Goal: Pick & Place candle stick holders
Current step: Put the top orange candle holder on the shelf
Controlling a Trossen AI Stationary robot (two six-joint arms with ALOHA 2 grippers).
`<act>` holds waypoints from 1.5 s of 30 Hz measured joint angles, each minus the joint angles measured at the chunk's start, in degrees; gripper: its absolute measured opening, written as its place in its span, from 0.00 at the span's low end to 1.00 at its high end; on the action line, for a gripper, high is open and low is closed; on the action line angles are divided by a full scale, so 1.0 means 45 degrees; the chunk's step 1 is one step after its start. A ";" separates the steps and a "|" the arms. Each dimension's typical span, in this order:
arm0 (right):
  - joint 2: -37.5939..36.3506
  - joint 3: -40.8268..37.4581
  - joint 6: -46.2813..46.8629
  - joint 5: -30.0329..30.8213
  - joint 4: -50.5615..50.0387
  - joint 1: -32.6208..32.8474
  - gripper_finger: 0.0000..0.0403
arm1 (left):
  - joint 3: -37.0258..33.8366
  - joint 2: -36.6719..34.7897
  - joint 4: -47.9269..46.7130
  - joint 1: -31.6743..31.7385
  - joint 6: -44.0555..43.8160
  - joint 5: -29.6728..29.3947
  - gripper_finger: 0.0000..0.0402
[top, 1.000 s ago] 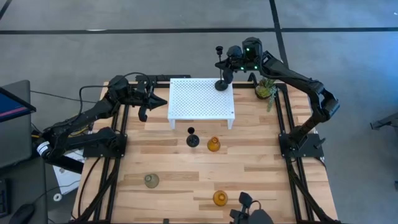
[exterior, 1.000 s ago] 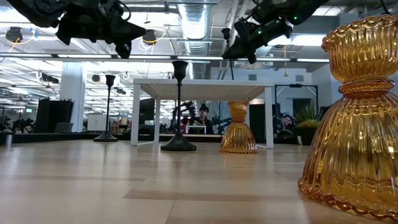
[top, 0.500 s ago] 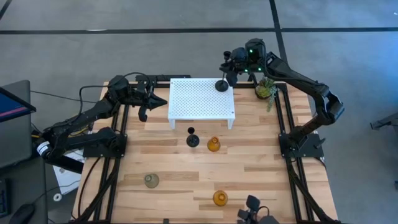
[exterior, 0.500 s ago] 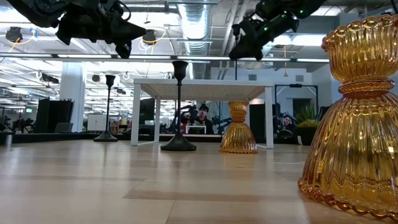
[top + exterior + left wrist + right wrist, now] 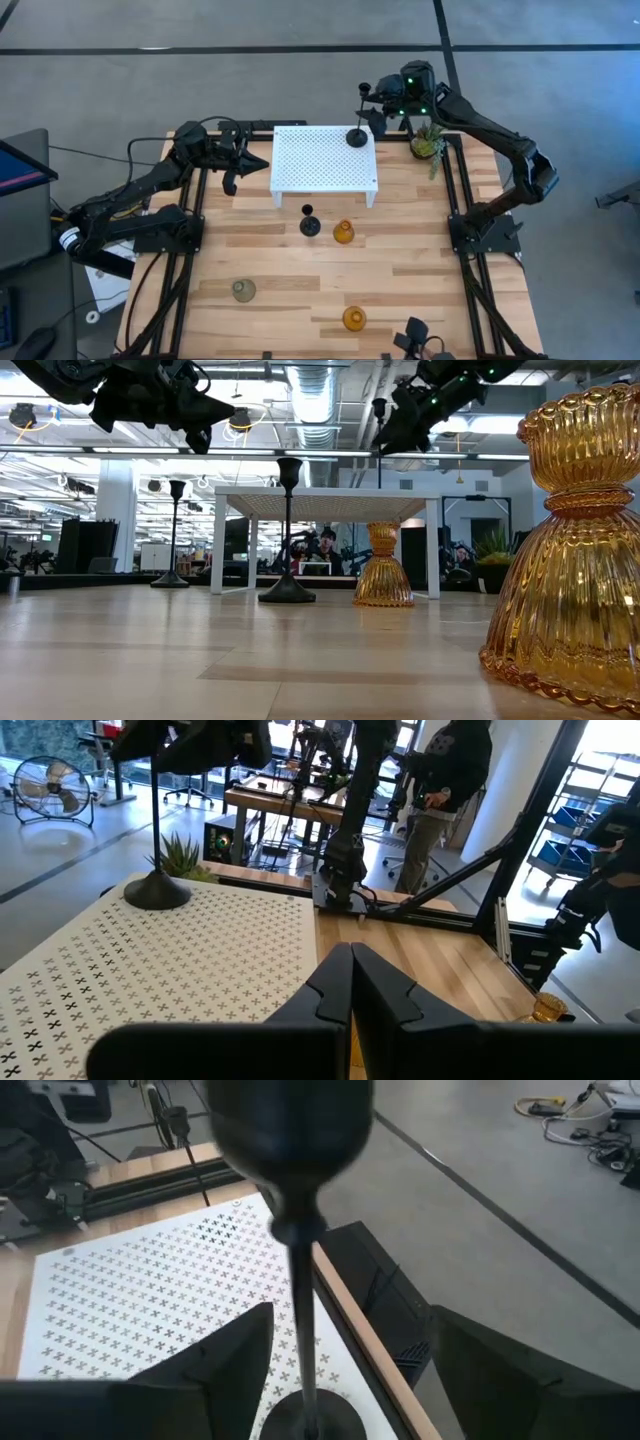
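A tall black candle stick holder (image 5: 358,128) stands by its round base on the far right corner of the white perforated stand (image 5: 320,165). My right gripper (image 5: 379,111) hangs open at its stem (image 5: 303,1320), one finger on either side and apart from it. My left gripper (image 5: 232,162) hovers shut beside the stand's left edge. A shorter black holder (image 5: 309,224) and an amber glass one (image 5: 343,233) stand in front of the stand. A grey-green holder (image 5: 243,290) and a second amber one (image 5: 353,319) stand near the front edge. A third black holder (image 5: 176,535) shows left of the stand.
A small potted plant (image 5: 428,143) sits at the far right corner, close under my right arm. Black frame rails (image 5: 455,190) run along both table sides. Bare wood lies between the stand and the near holders. A person (image 5: 440,780) stands in the room beyond.
My right gripper has opened and let go of the tall black holder's stem, and has drawn back a little toward the table's far right corner. The holder stays standing on the stand.
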 joint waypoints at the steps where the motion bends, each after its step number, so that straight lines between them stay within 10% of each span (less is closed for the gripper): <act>1: -0.0136 0.0000 0.0000 -0.0004 -0.0073 0.0005 0.63 | 0.0000 0.0000 0.0002 0.0000 0.0000 0.0000 0.01; 13: -0.2654 0.0015 0.0093 -0.0019 -0.3657 0.0010 0.59 | 0.0000 0.0000 0.0000 0.0000 0.0000 0.0000 0.01; 25: -0.3479 -0.0061 -0.0117 -0.0011 -0.7164 0.0187 0.03 | 0.0000 0.0000 -0.0021 0.0005 -0.0148 0.0481 0.01; 45: -0.6487 -0.5973 0.0436 0.0039 -0.3006 0.2984 0.00 | 0.0005 -0.0024 -0.0058 -0.0010 -0.0146 0.0486 0.01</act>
